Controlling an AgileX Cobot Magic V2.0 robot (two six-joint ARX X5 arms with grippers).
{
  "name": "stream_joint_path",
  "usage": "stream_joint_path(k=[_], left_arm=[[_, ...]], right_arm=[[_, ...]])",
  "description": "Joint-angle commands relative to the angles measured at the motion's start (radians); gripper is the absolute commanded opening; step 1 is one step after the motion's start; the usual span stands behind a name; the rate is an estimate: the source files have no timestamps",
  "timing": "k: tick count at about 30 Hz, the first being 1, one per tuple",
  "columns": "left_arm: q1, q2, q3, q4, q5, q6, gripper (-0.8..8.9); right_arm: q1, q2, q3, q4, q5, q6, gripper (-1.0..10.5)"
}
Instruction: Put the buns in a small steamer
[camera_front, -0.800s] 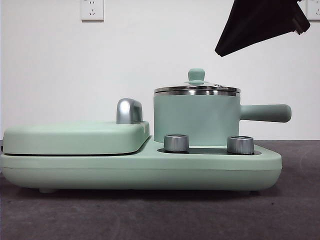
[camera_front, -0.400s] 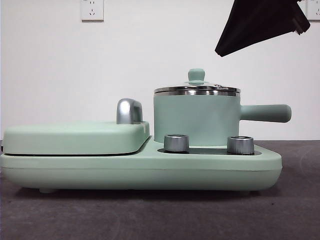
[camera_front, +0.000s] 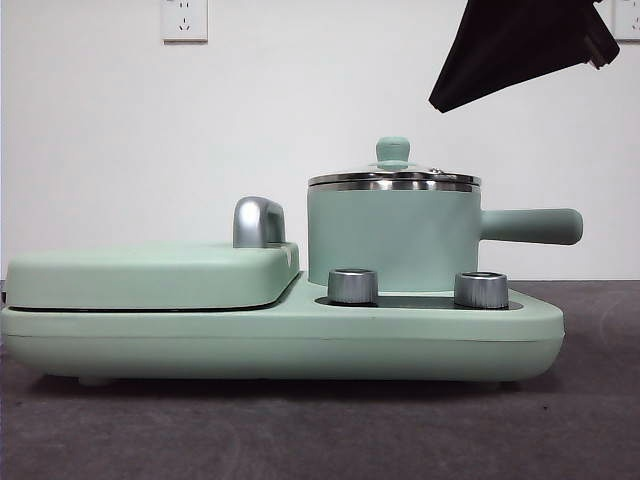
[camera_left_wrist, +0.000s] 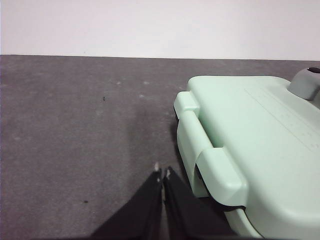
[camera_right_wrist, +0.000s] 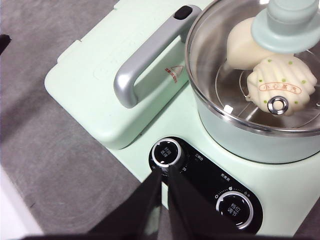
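Note:
The small steamer (camera_front: 392, 235) is a mint-green pot with a steel rim, a side handle (camera_front: 530, 226) and a glass lid with a green knob (camera_front: 392, 150); the lid is on. In the right wrist view both buns lie inside it under the glass lid (camera_right_wrist: 240, 90): a smooth oblong bun (camera_right_wrist: 245, 45) and a pleated bun with green specks (camera_right_wrist: 282, 80). My right gripper (camera_right_wrist: 165, 173) is shut and empty, above the control knobs in front of the pot; in the front view it is the black tip at the top right (camera_front: 520, 45). My left gripper (camera_left_wrist: 162, 172) is shut and empty, over the table beside the griddle.
The pot stands on a mint-green cooker base (camera_front: 280, 335) with two steel knobs (camera_front: 352, 285) (camera_front: 481, 289). A flat lidded griddle section (camera_front: 150, 275) with a silver handle (camera_front: 258, 221) takes the base's left side. Dark grey table all round (camera_left_wrist: 75, 125).

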Motion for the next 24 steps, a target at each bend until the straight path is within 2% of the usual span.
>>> stream_joint_path(k=[1, 3, 6, 9, 14, 19, 24], left_arm=[[-0.002, 0.000, -0.019, 0.013, -0.001, -0.001, 0.07], [-0.002, 0.000, -0.019, 0.013, -0.001, -0.001, 0.07], [-0.002, 0.000, -0.019, 0.013, -0.001, -0.001, 0.07], [-0.002, 0.000, -0.019, 0.013, -0.001, -0.001, 0.07], [-0.002, 0.000, -0.019, 0.013, -0.001, -0.001, 0.07], [-0.002, 0.000, -0.019, 0.013, -0.001, -0.001, 0.07], [-0.002, 0.000, -0.019, 0.013, -0.001, -0.001, 0.07]], right_arm=[[0.010, 0.007, 0.018, 0.010, -0.002, -0.008, 0.2], [0.010, 0.007, 0.018, 0.011, -0.002, -0.008, 0.2], [0.003, 0.005, 0.015, 0.036, 0.018, -0.150, 0.2], [-0.051, -0.049, -0.038, 0.072, 0.030, -0.276, 0.2], [-0.213, -0.224, -0.279, 0.274, 0.039, -0.280, 0.2], [-0.384, -0.473, -0.544, 0.483, 0.119, -0.273, 0.2], [-0.454, -0.706, -0.711, 0.544, 0.192, -0.273, 0.2]])
